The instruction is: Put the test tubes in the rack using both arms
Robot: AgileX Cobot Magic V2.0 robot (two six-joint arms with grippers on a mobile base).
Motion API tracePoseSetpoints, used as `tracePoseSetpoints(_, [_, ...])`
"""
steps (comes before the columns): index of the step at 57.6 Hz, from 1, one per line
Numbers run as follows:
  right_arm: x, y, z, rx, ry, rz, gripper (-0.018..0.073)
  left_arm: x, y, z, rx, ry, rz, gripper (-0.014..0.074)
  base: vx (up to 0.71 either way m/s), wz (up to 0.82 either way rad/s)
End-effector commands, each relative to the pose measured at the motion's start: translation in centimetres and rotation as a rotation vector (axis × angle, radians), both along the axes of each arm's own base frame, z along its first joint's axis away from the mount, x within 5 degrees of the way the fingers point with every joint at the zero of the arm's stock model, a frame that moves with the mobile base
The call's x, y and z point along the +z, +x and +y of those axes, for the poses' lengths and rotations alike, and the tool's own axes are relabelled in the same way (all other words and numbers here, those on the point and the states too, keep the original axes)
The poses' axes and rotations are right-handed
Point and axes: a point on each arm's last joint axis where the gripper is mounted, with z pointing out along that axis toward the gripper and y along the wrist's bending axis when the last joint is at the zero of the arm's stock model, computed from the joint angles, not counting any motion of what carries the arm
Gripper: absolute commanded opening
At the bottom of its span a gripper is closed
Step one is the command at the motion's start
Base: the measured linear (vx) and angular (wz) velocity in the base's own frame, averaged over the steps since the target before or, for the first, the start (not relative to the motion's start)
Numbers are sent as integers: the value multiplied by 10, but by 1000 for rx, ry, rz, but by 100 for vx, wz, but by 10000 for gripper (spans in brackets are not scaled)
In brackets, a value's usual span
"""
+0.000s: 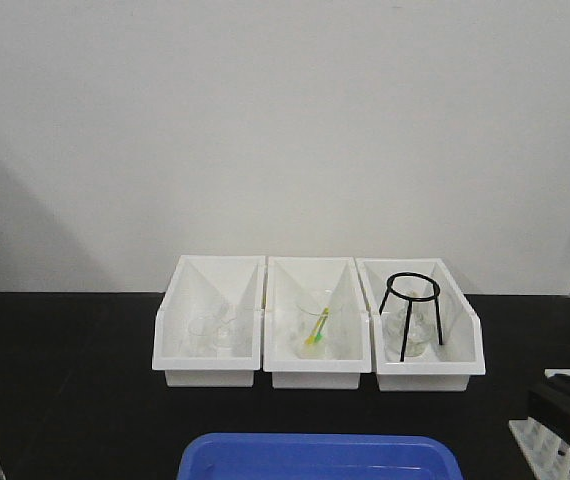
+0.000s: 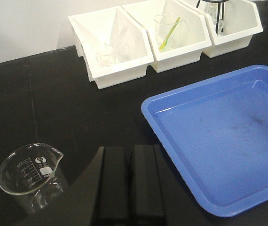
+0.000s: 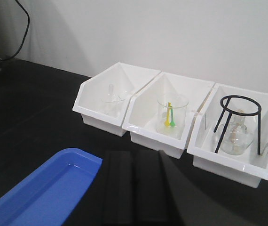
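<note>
The left white bin (image 1: 177, 345) holds clear glassware, among it a slim test tube (image 2: 120, 36), which the right wrist view shows as an upright test tube (image 3: 109, 91). The white rack (image 1: 553, 448) with round holes sits at the table's front right corner, partly behind a black part of my right arm (image 1: 568, 398). My left gripper (image 2: 130, 183) hangs shut and empty over the black table between a beaker and the blue tray. My right gripper (image 3: 135, 188) is shut and empty too, in front of the middle bin.
A marked glass beaker (image 2: 28, 176) stands just left of the left gripper. A large blue tray (image 2: 218, 132) fills the table's front middle. The middle bin (image 1: 317, 373) holds a beaker with yellow-green droppers (image 3: 170, 115). A black tripod ring (image 1: 413, 310) over a flask stands in the right bin (image 1: 470, 340).
</note>
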Motion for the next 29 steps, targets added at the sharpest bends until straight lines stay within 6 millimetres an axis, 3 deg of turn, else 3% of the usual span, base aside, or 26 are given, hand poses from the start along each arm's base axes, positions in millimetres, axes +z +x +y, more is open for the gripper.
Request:
tracePoseSetpoints(1, [12,0,-1,-15,22,-42,-8,14,3,-1,6,-34,-87,-20,0,0])
tracePoseSetpoints(11, [12,0,-1,-15,22,-42,-8,0,12,0,-3,75,-277,-20,0,0])
tracePoseSetpoints(18, [12,0,-1,-15,22,-42,-8,-38,8,1,-5,38,-429,-20,0,0])
tracePoseSetpoints(29, [12,0,-1,-15,22,-42,-8,-96,-13,22,191,-108,-428,-20,0,0])
